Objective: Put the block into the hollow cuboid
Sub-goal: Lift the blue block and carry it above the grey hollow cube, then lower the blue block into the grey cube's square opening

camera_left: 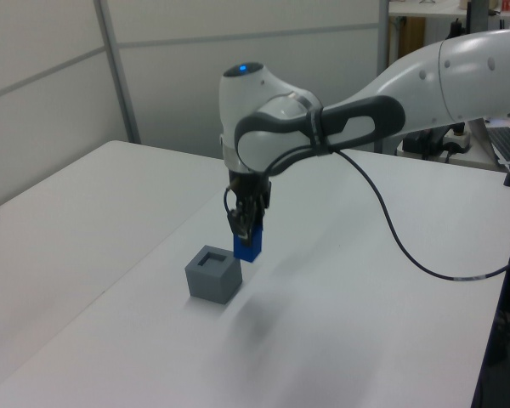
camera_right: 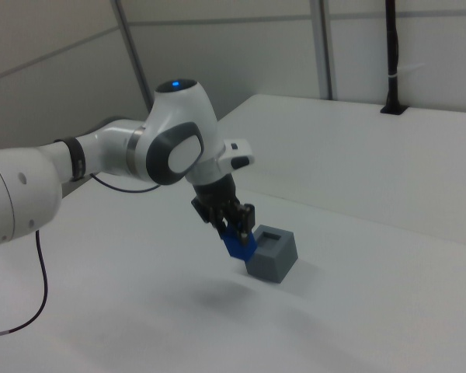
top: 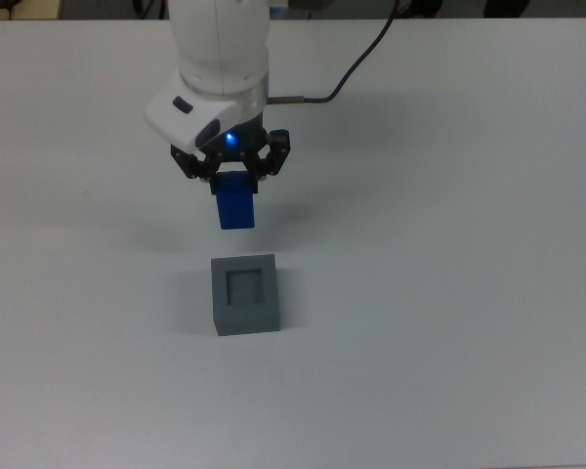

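Note:
The block is a small bright blue cube, held off the table with my gripper shut on its upper part. It hangs above the table, short of the hollow cuboid, a squat grey box with a square recess in its top. In the left view the block hangs just above and to the right of the hollow cuboid, and my gripper points straight down. In the right view the block sits at the left of the hollow cuboid, under the gripper.
The white table spreads wide on all sides of the grey box. A black cable runs from the arm across the far part of the table. Wall panels stand behind the table in the left view.

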